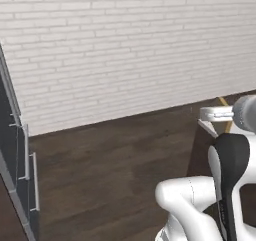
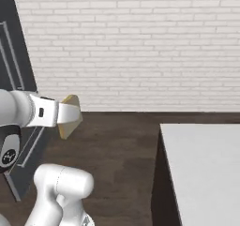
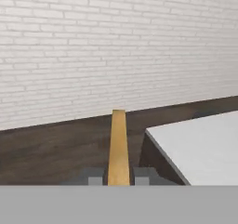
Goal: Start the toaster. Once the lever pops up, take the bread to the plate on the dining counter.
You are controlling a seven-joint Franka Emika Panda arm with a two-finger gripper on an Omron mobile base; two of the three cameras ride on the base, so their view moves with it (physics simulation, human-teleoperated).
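Note:
My gripper (image 2: 65,115) is held up in the air, shut on the bread (image 2: 71,113), a thin tan-golden slice that sticks out past the fingers. In the hand view the bread (image 3: 118,144) stands edge-on between the two dark fingertips (image 3: 95,177). The left base view has the gripper (image 1: 216,116) at the right edge, with a sliver of the bread (image 1: 223,101) above it. The white-topped dining counter (image 2: 206,169) on its dark base lies to the right of and below the gripper; its near corner (image 3: 195,144) is right of the bread. The toaster and the plate are out of view.
A white brick wall (image 2: 140,47) runs across the back above a dark wood floor (image 1: 110,170). A tall dark grey cabinet front with long metal handles (image 1: 25,160) stands at the left, also seen at the left edge (image 2: 14,56) of the right base view.

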